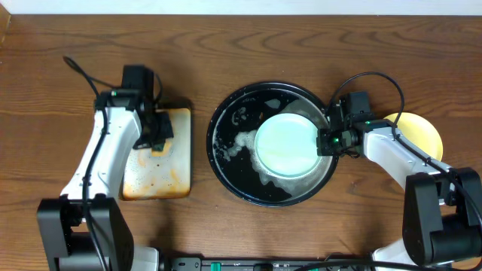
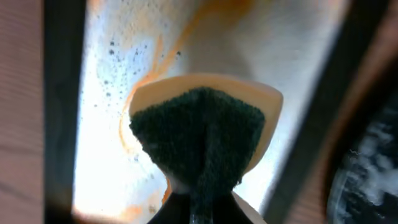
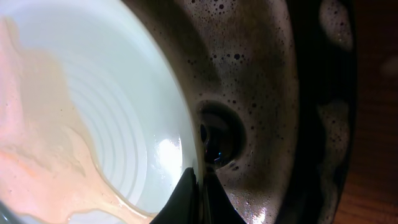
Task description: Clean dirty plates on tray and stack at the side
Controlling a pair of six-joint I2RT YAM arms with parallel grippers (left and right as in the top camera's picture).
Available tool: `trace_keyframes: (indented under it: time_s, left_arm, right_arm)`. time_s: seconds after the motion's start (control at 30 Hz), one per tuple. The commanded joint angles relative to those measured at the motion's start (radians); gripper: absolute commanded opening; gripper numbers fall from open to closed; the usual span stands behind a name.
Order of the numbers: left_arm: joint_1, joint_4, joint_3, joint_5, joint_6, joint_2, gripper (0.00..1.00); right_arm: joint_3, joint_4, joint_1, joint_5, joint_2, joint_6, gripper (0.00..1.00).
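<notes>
At the left of the table (image 1: 241, 38), your left gripper (image 1: 159, 140) hangs over the rectangular metal pan (image 1: 177, 177). From overhead you see a dark clump and a bit of yellow sponge there. The left wrist camera shows it clamped on a sponge (image 2: 199, 137), green scrub face toward the lens and yellow backing behind, above orange stains and dark specks on the pan. In the middle of the table sits the round black tray (image 1: 226, 165), wet with white foam (image 1: 239, 143), and a pale mint plate (image 1: 286, 145) lies in its right half. Your right gripper (image 3: 199, 180) is at that plate's right edge. The right wrist camera shows its fingertips nearly together, pinching the rim, with an orange smear across the plate and bubbles on the tray. Near the right edge, a pale yellow plate (image 1: 422, 128) rests on the wood, partly under your right arm
</notes>
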Motion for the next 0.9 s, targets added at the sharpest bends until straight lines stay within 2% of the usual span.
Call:
trace_keyframes:
  time_s: [0.0, 0.07, 0.23, 0.27, 0.33, 0.4, 0.5, 0.57, 0.63, 0.73, 0.87]
  left_arm:
    - [0.035, 0.084, -0.104, -0.005, 0.048, -0.002, 0.08]
    - [0.043, 0.118, -0.142, -0.005, 0.048, -0.002, 0.08]
    - [0.043, 0.187, -0.180, -0.005, 0.048, -0.002, 0.17]
    - [0.043, 0.195, -0.182, -0.005, 0.048, -0.002, 0.22]
    - [0.043, 0.202, -0.183, -0.005, 0.048, -0.002, 0.27]
    - [0.043, 0.202, -0.183, -0.005, 0.048, -0.002, 0.39]
    - [0.043, 0.197, -0.183, -0.005, 0.048, -0.002, 0.50]
    - [0.043, 0.192, -0.183, -0.005, 0.048, -0.002, 0.65]
    - [0.043, 0.189, -0.183, -0.005, 0.048, -0.002, 0.73]
    - [0.043, 0.190, -0.183, -0.005, 0.048, -0.002, 0.78]
    - [0.043, 0.190, -0.183, -0.005, 0.048, -0.002, 0.80]
  right_arm:
    - [-0.015, -0.018, -0.002, 0.082, 0.014, -0.008, 0.01]
    - [-0.015, -0.019, -0.002, 0.082, 0.012, -0.008, 0.01]
    - [-0.013, -0.019, -0.002, 0.082, -0.008, -0.008, 0.01]
    - [-0.013, -0.019, -0.002, 0.082, -0.016, -0.008, 0.01]
    - [-0.013, -0.023, -0.002, 0.081, -0.039, -0.008, 0.01]
    - [-0.013, -0.032, -0.002, 0.081, -0.072, -0.008, 0.01]
    - [-0.013, -0.045, -0.002, 0.081, -0.121, -0.021, 0.01]
    - [-0.013, -0.049, -0.002, 0.081, -0.158, -0.051, 0.01]
    - [-0.013, -0.049, -0.001, 0.081, -0.198, -0.061, 0.01]
    - [-0.013, -0.048, 0.001, 0.081, -0.251, -0.061, 0.01]
    - [-0.013, -0.050, 0.016, 0.081, -0.309, -0.069, 0.01]
